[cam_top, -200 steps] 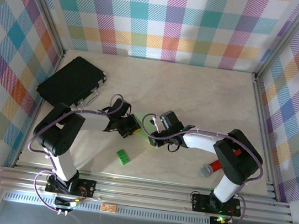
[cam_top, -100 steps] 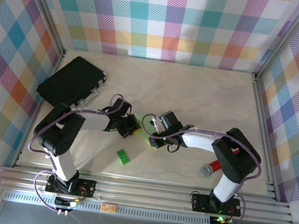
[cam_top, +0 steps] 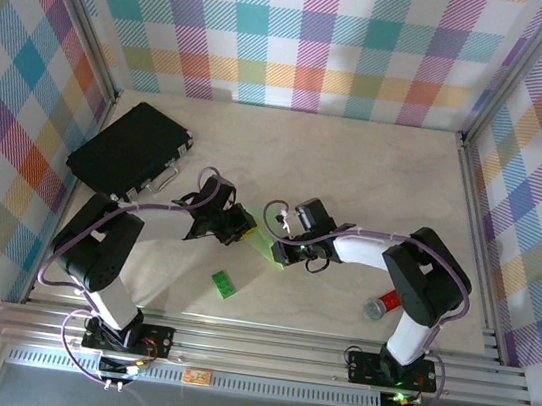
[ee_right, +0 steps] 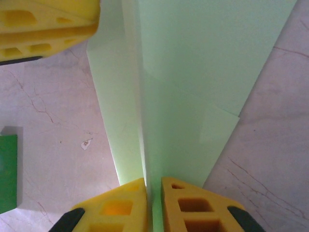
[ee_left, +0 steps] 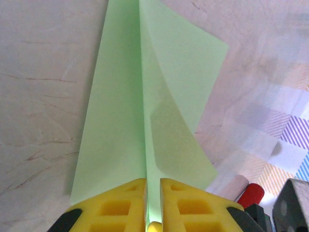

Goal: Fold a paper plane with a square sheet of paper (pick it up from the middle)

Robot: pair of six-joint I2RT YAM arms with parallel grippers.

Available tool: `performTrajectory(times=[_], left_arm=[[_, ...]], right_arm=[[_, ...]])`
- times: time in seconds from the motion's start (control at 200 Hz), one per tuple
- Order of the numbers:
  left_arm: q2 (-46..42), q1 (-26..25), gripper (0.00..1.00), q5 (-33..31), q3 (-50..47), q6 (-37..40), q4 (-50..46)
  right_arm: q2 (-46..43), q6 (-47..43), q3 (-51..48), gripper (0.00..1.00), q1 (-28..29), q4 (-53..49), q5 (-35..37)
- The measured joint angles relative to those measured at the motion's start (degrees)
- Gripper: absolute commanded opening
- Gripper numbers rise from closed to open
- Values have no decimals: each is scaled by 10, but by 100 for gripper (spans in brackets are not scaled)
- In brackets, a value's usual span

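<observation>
A thin pale-green paper sheet (cam_top: 266,251) lies near the middle of the pale, stone-look worktop (cam_top: 357,165). It is folded, and a sharp crease runs down its middle.

The left pincer (ee_left: 153,186) reaches the paper from 9 o'clock. Its two yellow fingers (ee_left: 116,205) are close, and the crease sits in the thin gap between them. It is opening and has let go of the paper.

The right pincer (ee_right: 153,186) reaches the paper from 3 o'clock. Its yellow fingers (ee_right: 198,208) are close too, and the crease runs between them. It is pinching the paper. In the right wrist view, a yellow finger of the left pincer shows at 11 o'clock, just beside the far end of the paper.

A small bright-green toy brick (cam_top: 224,284) lies on the worktop at 7 o'clock from the paper, apart from it. A flat black case (cam_top: 129,148) rests at 10 o'clock on the worktop. A small red and silver tube (cam_top: 381,304) lies at 4 o'clock, near the right arm.
</observation>
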Motion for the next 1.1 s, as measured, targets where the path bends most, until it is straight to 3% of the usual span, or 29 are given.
performTrajectory(times=[0.245,0.52,0.91,1.1], left_arm=[[17,-16,32,25,-4,-2,43],[37,-23,33,34,-3,3,44],[49,-28,44,23,35,36,-32],[50,-29,48,23,42,45,-40]], right_arm=[[0,3,-13,18,-18,20,-32],[0,4,-13,20,-19,20,-39],[-46,48,-13,47,-19,-19,-42],[-79,93,1,46,-19,-67,-16]])
